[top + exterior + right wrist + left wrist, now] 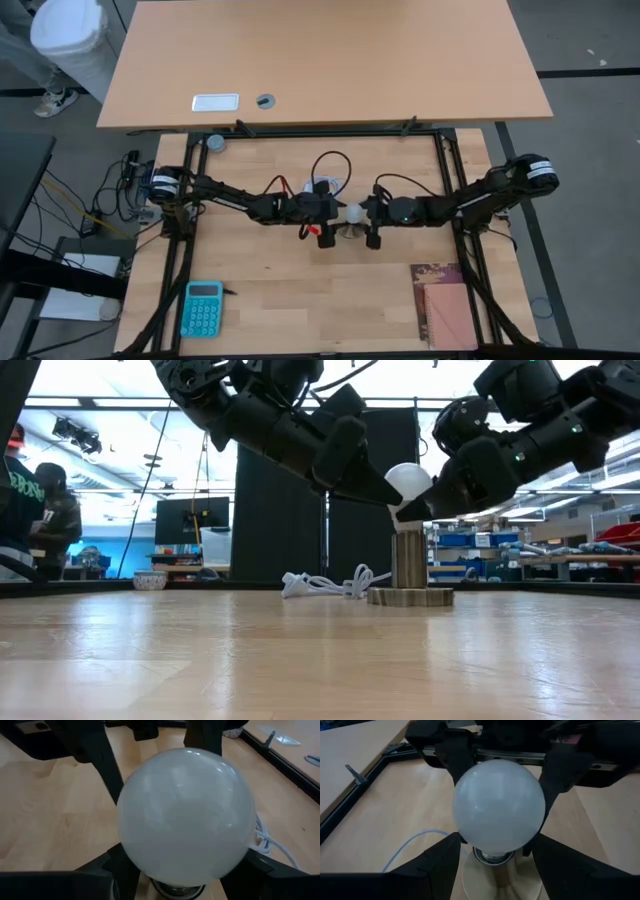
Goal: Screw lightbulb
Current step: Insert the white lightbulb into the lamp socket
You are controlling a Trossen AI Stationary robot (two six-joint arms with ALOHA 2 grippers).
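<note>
Lightbulb (407, 482) between left gripper (335, 212) and right gripper (366, 212)

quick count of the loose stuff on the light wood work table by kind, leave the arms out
lightbulb: 1
socket stand: 1
white cable: 1
teal calculator: 1
brown notebook: 1
pink notebook: 1
dark pen: 1
small round bowl: 1
total: 8

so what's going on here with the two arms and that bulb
Both dark arms meet at the middle of the wooden table. The left tool and the right tool each have their fingers around the round white lightbulb, one from each side. The bulb stands upright with its metal base in the socket post on a round flat base, white cable trailing behind.
</note>
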